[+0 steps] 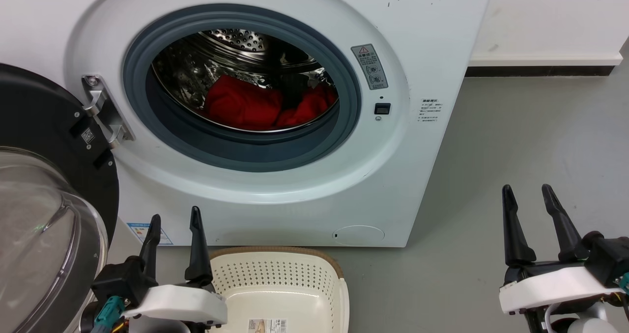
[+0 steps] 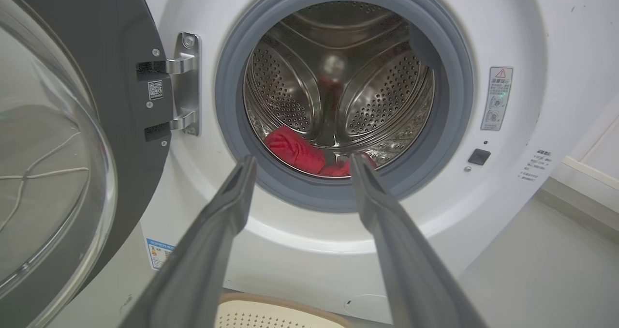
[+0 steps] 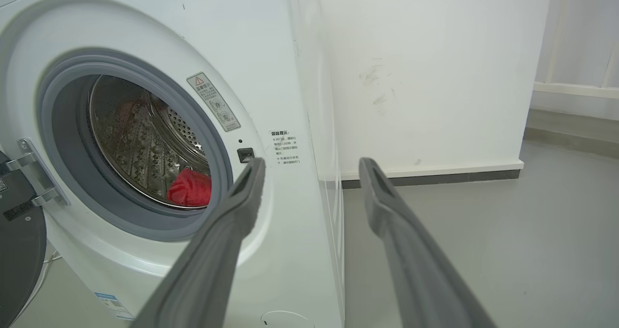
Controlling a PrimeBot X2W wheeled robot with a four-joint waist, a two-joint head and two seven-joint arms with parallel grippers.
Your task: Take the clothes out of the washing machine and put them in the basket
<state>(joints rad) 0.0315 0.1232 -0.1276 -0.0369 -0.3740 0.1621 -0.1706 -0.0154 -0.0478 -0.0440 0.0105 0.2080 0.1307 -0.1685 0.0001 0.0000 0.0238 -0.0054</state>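
Observation:
The white washing machine [image 1: 275, 185] stands with its door swung open to the left. Red clothes [image 1: 245, 104] lie bunched at the bottom of its steel drum, also seen as red clothes [image 2: 295, 150] and red clothes [image 3: 190, 187] in the wrist views. The cream perforated basket [image 1: 277, 274] sits on the floor right in front of the machine; its rim [image 2: 280, 301] shows low in the left wrist view. My left gripper [image 1: 176, 217] is open beside the basket's left edge, holding nothing. My right gripper [image 1: 528, 194] is open over bare floor, to the right of the machine.
The black-framed glass door [image 1: 44, 215] hangs open at the far left, close to my left arm. Grey floor [image 1: 516, 136] stretches to the right of the machine. A white wall with a dark skirting [image 1: 540, 70] runs behind.

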